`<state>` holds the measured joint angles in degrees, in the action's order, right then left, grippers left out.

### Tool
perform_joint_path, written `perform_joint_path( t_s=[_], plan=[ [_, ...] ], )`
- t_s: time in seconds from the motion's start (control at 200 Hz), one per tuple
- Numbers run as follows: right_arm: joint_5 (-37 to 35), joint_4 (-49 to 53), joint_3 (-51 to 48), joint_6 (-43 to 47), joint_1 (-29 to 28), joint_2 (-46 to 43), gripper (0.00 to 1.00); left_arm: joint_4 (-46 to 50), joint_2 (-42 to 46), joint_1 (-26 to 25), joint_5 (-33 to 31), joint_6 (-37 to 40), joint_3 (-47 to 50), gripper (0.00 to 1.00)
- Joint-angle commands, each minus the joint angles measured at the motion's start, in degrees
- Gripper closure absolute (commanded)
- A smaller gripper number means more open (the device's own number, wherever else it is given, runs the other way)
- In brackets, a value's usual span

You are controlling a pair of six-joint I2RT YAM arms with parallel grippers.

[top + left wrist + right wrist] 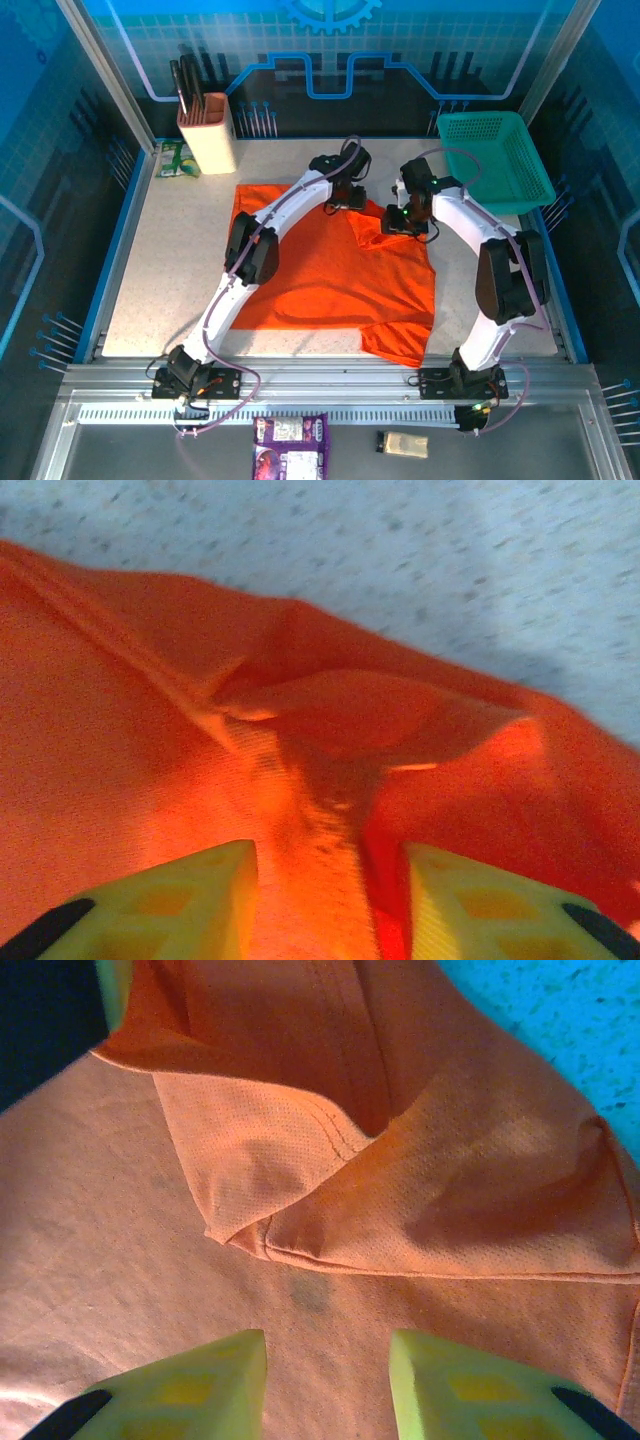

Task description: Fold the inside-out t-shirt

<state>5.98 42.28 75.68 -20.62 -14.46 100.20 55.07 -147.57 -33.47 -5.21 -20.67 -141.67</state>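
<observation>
The inside-out t-shirt lies spread over the middle of the table, bright orange, with one sleeve hanging toward the near edge. My left gripper is low over the shirt's far edge. In the left wrist view its jaws stand apart, and a raised ridge of the cloth runs between them without being pinched. My right gripper hovers over the far right part of the shirt. There its jaws are open above flat cloth, just short of a folded-over hemmed flap.
A teal mesh basket stands at the far right corner. A beige holder with dark utensils and a green packet sit at the far left. Bare speckled tabletop lies left of the shirt.
</observation>
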Motion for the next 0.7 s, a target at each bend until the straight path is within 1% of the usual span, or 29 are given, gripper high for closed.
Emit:
perform_joint_path(
  t_s=[0.0, 0.045, 0.12, 0.205, 0.29, 0.365, 0.52, 0.615, 0.695],
  plan=[
    [-0.4, -1.4, -1.1, -1.7, 1.0, -0.6, 0.61, 3.8, 0.8, 1.0, -4.9, 2.9, 0.8, 0.63],
    [-0.4, -1.5, -0.9, -1.9, 1.1, -0.1, 0.60, 2.8, 2.5, 1.6, -5.2, 2.9, 4.1, 0.67],
    [0.0, -2.1, -1.0, -2.5, 1.3, 0.3, 0.60, -1.5, 6.8, 2.9, -4.1, 2.4, 11.8, 0.70],
    [1.2, -3.0, -0.6, -3.1, 1.4, 0.5, 0.60, -6.3, 11.2, 5.1, -1.1, 0.5, 19.8, 0.71],
    [3.4, -4.2, -0.2, -3.8, 1.3, 1.1, 0.60, -9.8, 13.6, 7.0, 3.7, -0.9, 25.0, 0.71],
    [5.4, -4.8, 0.8, -4.3, 0.9, 2.3, 0.60, -12.0, 14.1, 8.3, 8.3, -2.1, 27.5, 0.71],
    [8.1, -5.5, 4.1, -5.5, -0.5, 6.2, 0.59, -17.2, 14.9, 10.1, 15.7, -5.7, 32.1, 0.72],
    [9.3, -6.3, 5.6, -7.4, -1.6, 8.1, 0.58, -19.5, 15.3, 10.6, 17.9, -7.4, 33.7, 0.72],
    [8.6, -6.6, 7.0, -9.6, -2.9, 9.2, 0.54, -20.4, 15.6, 10.8, 19.0, -8.0, 34.1, 0.71]
  ],
)
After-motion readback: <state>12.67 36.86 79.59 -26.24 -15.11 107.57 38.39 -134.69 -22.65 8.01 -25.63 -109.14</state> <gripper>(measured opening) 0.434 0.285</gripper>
